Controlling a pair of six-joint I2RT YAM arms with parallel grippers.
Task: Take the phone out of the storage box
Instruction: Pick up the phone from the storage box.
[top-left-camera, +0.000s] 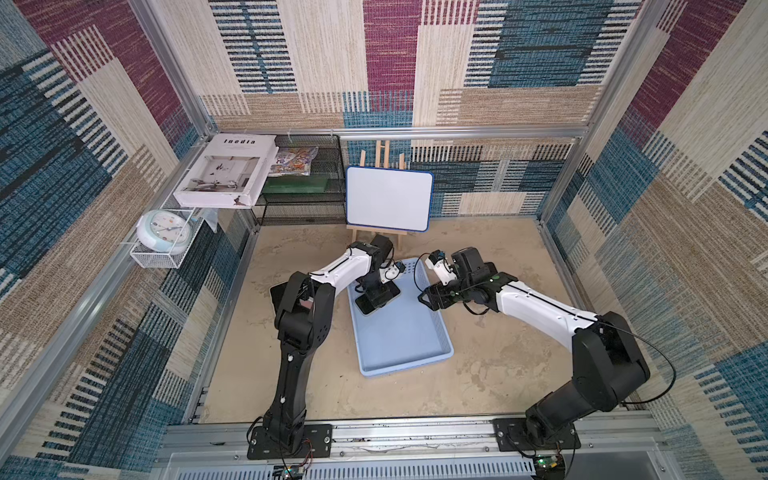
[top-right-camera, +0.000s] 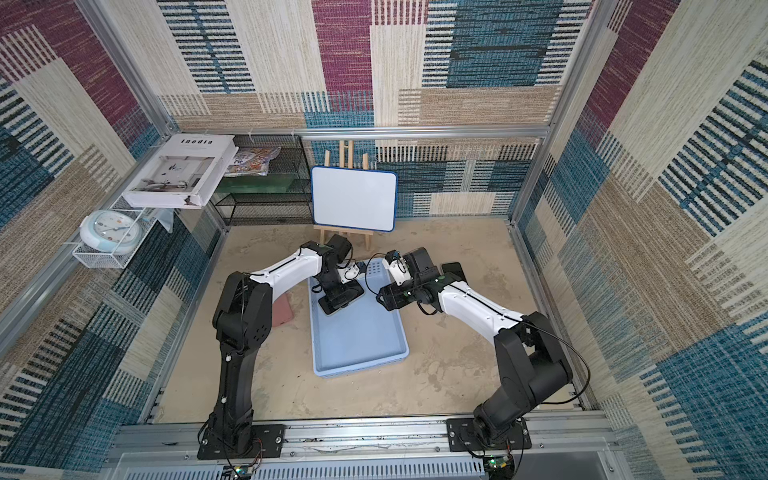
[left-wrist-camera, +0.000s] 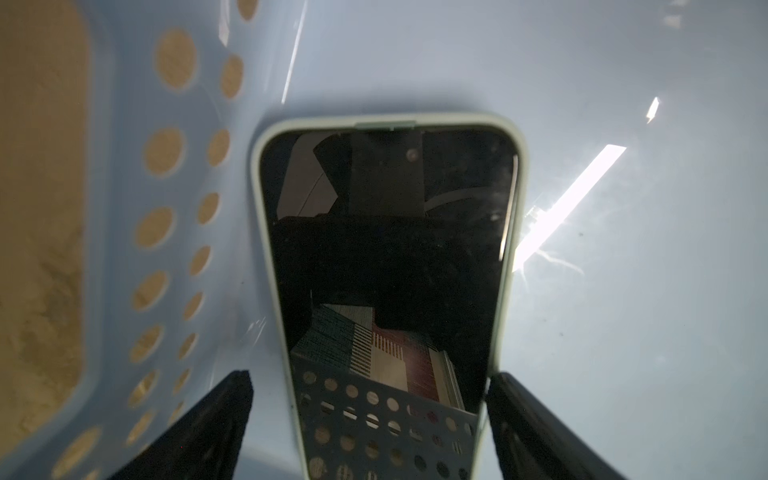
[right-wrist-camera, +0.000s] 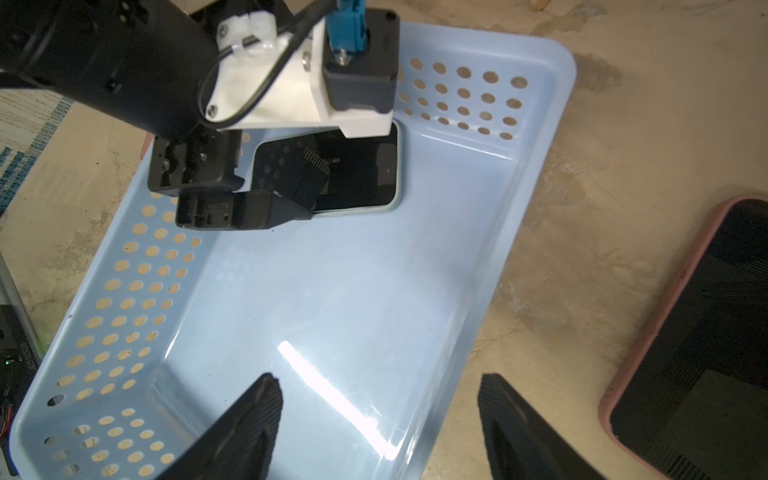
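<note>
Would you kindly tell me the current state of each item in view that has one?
storage box: on the table, holding one phone.
phone: flat in the box, screen up and dark, ungripped.
left hand: open, straddling the phone.
right hand: open, holding nothing.
pink-cased phone: on the table outside the box, screen dark.
whiteboard: blank, upright.

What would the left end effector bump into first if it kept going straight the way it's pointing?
Probably the phone in the storage box: the open left end effector points down at it, a finger on each side. The fingertips might touch the box floor first; depth is unclear.
</note>
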